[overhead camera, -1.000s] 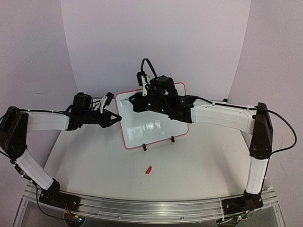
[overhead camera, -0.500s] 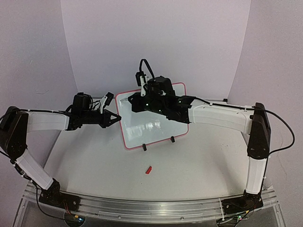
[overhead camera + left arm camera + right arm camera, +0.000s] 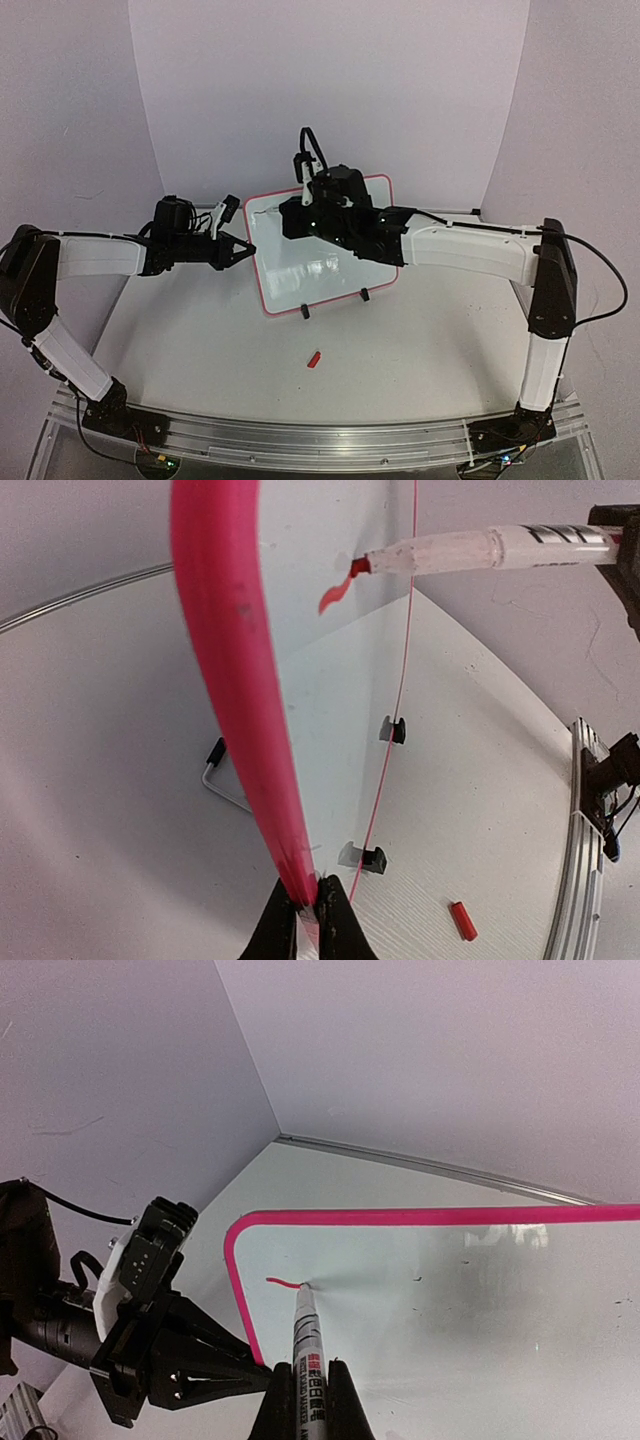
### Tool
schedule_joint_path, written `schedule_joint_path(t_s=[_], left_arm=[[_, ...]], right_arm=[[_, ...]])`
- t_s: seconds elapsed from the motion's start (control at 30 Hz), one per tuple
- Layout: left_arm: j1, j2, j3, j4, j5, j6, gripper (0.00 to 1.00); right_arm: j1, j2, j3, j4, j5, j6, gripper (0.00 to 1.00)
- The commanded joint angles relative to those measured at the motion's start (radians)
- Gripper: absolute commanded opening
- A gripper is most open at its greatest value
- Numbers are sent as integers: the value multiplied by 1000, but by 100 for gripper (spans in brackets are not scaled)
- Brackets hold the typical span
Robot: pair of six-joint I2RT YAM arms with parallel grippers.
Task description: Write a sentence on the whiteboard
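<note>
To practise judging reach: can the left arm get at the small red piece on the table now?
Probably not yet: the left arm has its jaws shut on the whiteboard rim; the red piece itself lies uncovered.

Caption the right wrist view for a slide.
Right tool holds marker, tip at end of short red stroke on whiteboard.

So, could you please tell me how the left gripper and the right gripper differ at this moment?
The left gripper is shut on the left rim of the whiteboard, while the right gripper is shut on a marker. The left gripper comes in from the board's side; the right gripper is over its face, marker tip at a short red stroke. Both are closed on something.
</note>
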Motion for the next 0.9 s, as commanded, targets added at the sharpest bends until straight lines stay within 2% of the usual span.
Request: schedule_joint_path(t_s=[0.0,0.33,0.87], left_arm=[[-1,-1,7,4,-3,46,3],[-2,1,12,-4,-11,46,3],[-1,-2,12,-13,-26,77,2]], right_arm=[[-15,-54,-23,20,67,-22,0],[-14,-116,-55,55,-236,-50,0],[-14,-20,36,-7,-157,-46,0]])
